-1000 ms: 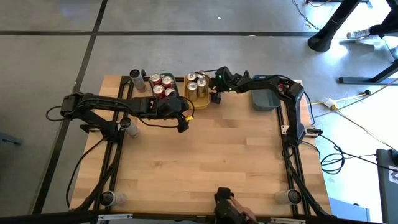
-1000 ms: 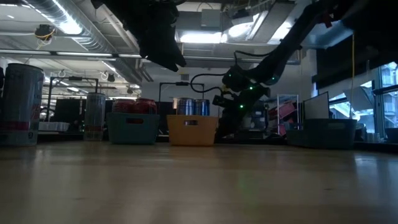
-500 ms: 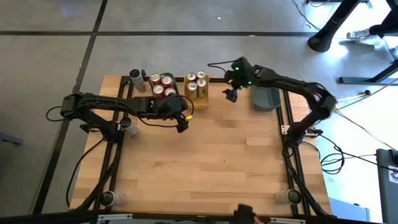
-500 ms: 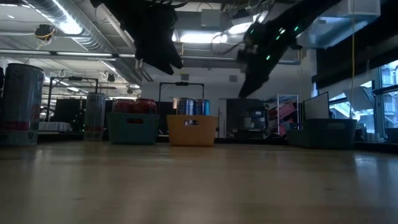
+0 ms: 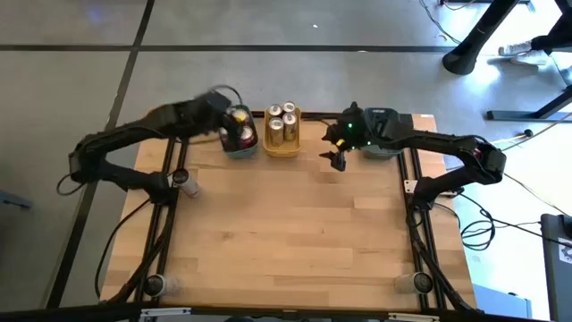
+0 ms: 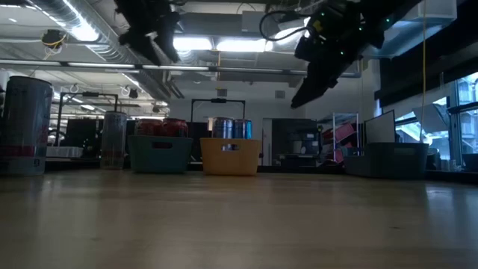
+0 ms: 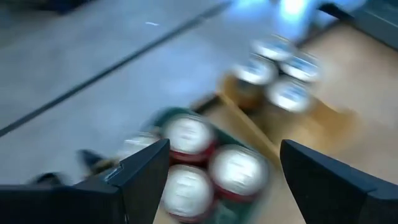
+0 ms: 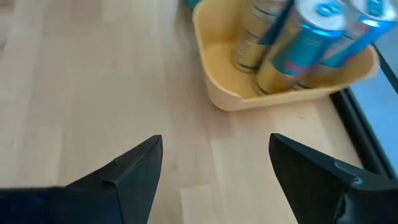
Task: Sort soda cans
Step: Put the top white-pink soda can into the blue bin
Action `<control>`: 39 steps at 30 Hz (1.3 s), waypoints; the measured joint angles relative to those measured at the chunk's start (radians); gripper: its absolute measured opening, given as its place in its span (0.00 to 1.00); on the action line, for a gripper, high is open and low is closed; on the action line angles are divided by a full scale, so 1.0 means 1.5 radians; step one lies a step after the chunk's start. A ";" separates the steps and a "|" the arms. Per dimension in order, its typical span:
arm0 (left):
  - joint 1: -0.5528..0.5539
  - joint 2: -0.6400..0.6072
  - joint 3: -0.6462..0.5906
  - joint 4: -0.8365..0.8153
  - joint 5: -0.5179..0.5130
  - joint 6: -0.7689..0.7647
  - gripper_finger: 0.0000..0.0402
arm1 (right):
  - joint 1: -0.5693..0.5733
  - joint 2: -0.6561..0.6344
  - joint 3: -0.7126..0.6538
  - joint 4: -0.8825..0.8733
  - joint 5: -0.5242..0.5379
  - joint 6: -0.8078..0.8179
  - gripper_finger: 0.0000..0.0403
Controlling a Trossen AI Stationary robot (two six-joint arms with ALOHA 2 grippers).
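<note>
Red soda cans with silver tops stand in a teal tray at the table's far edge. Gold cans stand in the yellow tray beside it. Two grey cans stand on the table's left side. My left gripper is open, raised above the red cans; the high view shows it blurred. My right gripper is open and raised over bare wood, right of the yellow tray and nearer than it.
A grey-blue tray sits at the far right, partly under my right arm. Dark frame rails run along the left and right sides. Bare wood fills the middle and near part of the table.
My left gripper has swung from over the table in front of the teal tray toward the far edge and now hangs over the red cans. My right gripper has risen from beside the yellow tray, moved right, then come toward the near edge.
</note>
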 joint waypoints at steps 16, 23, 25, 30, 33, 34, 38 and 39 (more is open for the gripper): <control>0.176 -0.040 0.000 0.026 -0.030 0.041 0.76 | 0.080 0.000 -0.103 0.196 0.001 0.067 0.73; 0.240 -0.018 0.000 0.024 0.021 0.050 0.97 | 0.087 0.000 -0.103 0.205 0.001 0.068 0.73; 0.258 -0.007 0.000 0.024 0.021 0.050 0.98 | 0.087 0.000 -0.103 0.211 0.001 0.068 0.73; 0.274 0.001 0.000 0.011 0.022 0.023 0.95 | 0.087 0.002 -0.103 0.215 0.001 0.068 0.73; 0.266 0.000 -0.001 0.004 0.022 0.023 0.94 | 0.087 0.002 -0.107 0.220 0.001 0.068 0.73; 0.263 0.000 -0.003 0.004 0.022 0.023 0.94 | 0.087 0.002 -0.112 0.226 0.001 0.068 0.73; 0.278 0.018 -0.005 0.004 0.022 -0.016 0.94 | 0.087 0.002 -0.131 0.246 0.001 0.074 0.73; 0.285 0.024 -0.005 0.000 0.022 -0.016 0.94 | 0.087 0.002 -0.137 0.255 0.001 0.081 0.73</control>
